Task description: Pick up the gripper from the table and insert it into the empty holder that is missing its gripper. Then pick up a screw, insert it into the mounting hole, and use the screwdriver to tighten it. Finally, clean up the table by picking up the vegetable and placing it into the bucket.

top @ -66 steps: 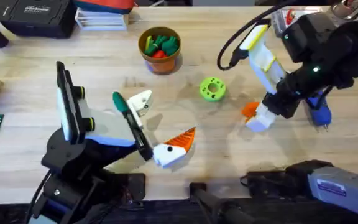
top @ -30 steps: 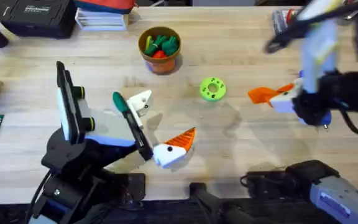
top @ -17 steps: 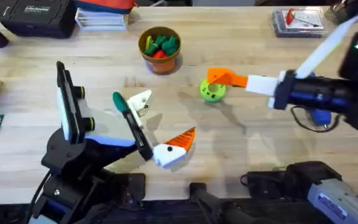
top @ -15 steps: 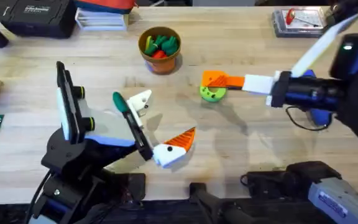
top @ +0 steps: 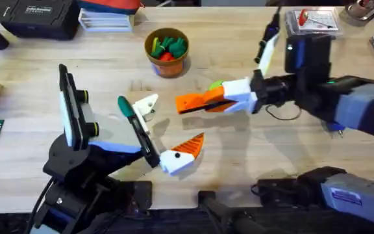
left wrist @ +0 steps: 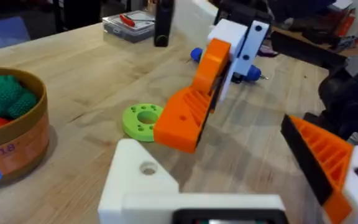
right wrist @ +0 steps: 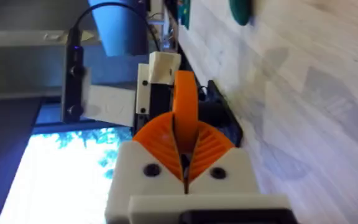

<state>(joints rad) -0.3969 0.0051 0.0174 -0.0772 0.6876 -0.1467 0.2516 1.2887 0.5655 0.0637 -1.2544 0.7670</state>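
At the near left of the desk [top: 252, 162], the left tool [top: 167, 133] is seen lying low with its two fingers spread well apart and nothing held between them. Its nearer finger carries an orange tip [top: 190, 144], while the farther one is the holder [top: 145, 104], a plain white mount with a bare face and a visible hole.

Just right of the holder, the right tool [top: 203, 103] is reached across the middle of the desk from the right side. Its orange ribbed pads [right wrist: 185, 140] are pressed together around the gripper [top: 188, 102], the orange wedge of which projects left toward the holder without touching it. In the left wrist view, the gripper is seen raised above the desk and tilted.

The vegetable [left wrist: 143, 119] is found lying flat on the desk directly beneath and just behind the right tool, so that it is largely covered from overhead.

Farther back, left of the right tool, the bucket [top: 167, 64] is stood upright with green and red toy pieces [top: 167, 47] inside. The screwdriver [left wrist: 244, 73] is partly seen on the desk at the right, behind the right arm.
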